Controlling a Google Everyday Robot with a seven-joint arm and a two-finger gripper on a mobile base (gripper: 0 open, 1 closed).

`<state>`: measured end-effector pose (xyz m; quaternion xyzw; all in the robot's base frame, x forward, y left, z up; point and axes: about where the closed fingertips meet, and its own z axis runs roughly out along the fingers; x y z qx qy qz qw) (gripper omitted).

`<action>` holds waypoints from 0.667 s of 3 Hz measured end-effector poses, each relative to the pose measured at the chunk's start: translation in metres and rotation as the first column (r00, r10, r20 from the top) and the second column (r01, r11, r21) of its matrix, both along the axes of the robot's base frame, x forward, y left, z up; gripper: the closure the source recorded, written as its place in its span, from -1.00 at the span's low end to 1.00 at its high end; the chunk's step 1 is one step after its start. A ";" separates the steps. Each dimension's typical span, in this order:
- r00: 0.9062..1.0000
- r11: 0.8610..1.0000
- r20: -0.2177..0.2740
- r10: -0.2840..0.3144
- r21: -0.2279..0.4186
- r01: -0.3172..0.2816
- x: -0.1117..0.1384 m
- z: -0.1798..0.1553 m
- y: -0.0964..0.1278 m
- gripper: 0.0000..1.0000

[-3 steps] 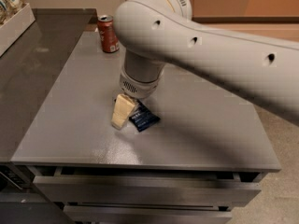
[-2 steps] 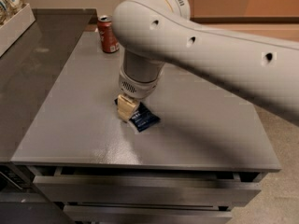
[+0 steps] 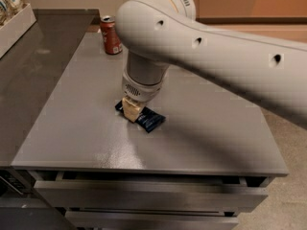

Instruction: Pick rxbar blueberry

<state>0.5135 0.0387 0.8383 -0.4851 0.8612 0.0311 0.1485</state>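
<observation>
The rxbar blueberry [image 3: 150, 120], a flat dark navy wrapper, lies on the grey table top [image 3: 86, 128] near the middle, angled from upper left to lower right. My gripper [image 3: 132, 110] comes straight down from the big white arm [image 3: 201, 42]. Its tan tip sits on the left half of the bar and covers that part. The bar's right end shows free beside the tip.
A red soda can [image 3: 112, 35] stands upright at the table's back left. A white tray [image 3: 15, 27] with packets sits on the darker counter [image 3: 29, 75] to the left. Drawers [image 3: 144, 195] run under the front edge.
The gripper has stayed over the bar's left half and is closing. The bar has shifted slightly; the can has not moved.
</observation>
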 end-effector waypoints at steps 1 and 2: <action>1.000 1.000 0.019 0.007 0.014 -0.007 -0.001 0.010 -0.001 1.00; 0.999 0.999 0.048 0.012 0.036 -0.014 -0.001 0.028 -0.002 1.00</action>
